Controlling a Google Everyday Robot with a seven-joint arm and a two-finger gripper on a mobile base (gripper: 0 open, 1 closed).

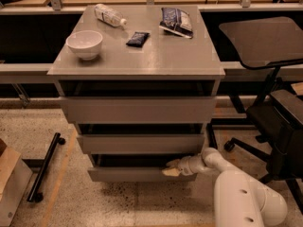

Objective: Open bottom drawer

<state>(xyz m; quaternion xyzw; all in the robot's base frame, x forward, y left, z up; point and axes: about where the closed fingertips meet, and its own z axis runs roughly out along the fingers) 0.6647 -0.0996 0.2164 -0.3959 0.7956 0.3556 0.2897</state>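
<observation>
The bottom drawer [132,174] has its right end between the closing fingers [174,163] of the gripper [171,168], so it could be skewed and jammed

High front view down on cabinet [156,56]; gripper [171,168] at bottom drawer [128,174]

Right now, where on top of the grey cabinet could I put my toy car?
The cabinet top is bare right of the bowl, in front of the dark packet and snack bag. The back, with the bottle, is crowded. The gripper is low, near the right end of the bottom drawer.
</observation>
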